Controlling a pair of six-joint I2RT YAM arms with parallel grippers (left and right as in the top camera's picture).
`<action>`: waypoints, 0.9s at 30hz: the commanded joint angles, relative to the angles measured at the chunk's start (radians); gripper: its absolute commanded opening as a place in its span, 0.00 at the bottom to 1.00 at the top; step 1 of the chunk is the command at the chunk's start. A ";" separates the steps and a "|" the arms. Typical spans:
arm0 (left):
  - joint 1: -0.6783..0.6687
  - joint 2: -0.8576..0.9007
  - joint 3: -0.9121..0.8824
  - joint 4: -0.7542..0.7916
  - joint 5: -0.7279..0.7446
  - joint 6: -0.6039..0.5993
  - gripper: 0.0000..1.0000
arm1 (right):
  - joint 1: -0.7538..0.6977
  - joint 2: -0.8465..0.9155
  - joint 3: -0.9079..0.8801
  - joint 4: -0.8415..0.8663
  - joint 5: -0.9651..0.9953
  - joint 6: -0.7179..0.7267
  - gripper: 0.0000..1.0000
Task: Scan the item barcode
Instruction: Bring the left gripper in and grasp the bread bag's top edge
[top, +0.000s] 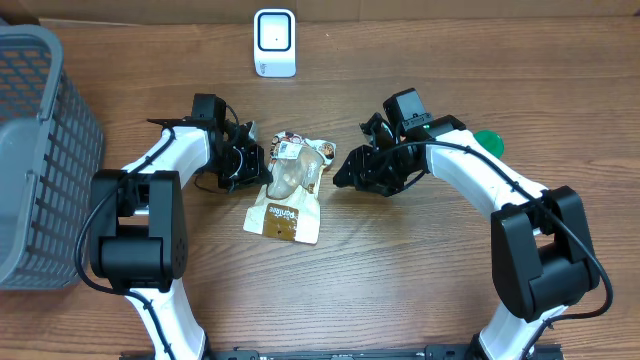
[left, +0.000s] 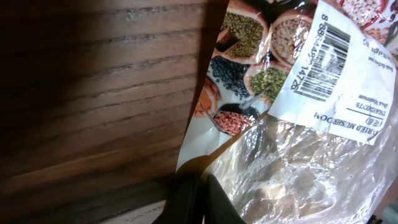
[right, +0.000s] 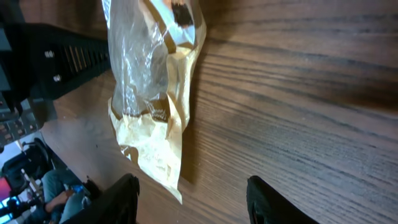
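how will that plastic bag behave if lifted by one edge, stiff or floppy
Likely floppy: the bag creases and sags in the right wrist view. Its glossy crinkled film looks slippery. Being thin, its barcode label could buckle with it.

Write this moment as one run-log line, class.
left hand: shut on clear plastic food pouch | right hand: open, beside pouch | white barcode label: facing up | white box-shaped scanner: untouched

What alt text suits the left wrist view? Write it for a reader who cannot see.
A clear plastic food bag printed with bowls of beans lies on a dark wooden table, its white barcode label facing the camera at top right. The left tool, shut, pinches the bag's edge at the bottom.
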 joint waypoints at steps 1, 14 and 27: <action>-0.001 0.027 -0.039 -0.006 -0.060 -0.010 0.04 | 0.005 -0.018 -0.003 0.011 0.021 0.025 0.54; -0.001 0.027 -0.039 -0.006 -0.060 -0.010 0.04 | 0.005 -0.018 -0.003 0.034 0.036 0.061 0.55; -0.001 0.027 -0.039 -0.009 -0.060 -0.010 0.04 | 0.076 0.049 -0.008 0.159 0.046 0.157 0.54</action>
